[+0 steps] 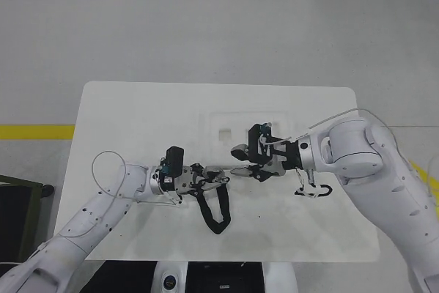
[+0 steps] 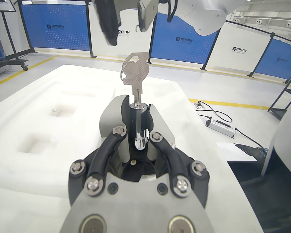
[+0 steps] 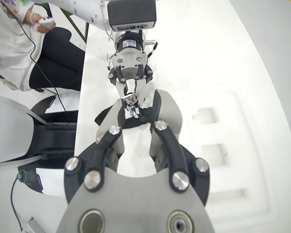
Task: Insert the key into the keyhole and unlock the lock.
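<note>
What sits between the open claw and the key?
Nothing: the left wrist view shows bare air between the right gripper and the key in the lock.

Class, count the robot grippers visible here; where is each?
2. The left gripper is shut on the lock, with the key inserted in it. The right gripper is open, facing the key's head without touching it.

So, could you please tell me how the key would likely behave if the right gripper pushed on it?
The key looks like thin flat metal, so probably stiff and light. Seated in the lock, which the left gripper clamps, it should hardly tip. Its ring hangs loose and may swing.
</note>
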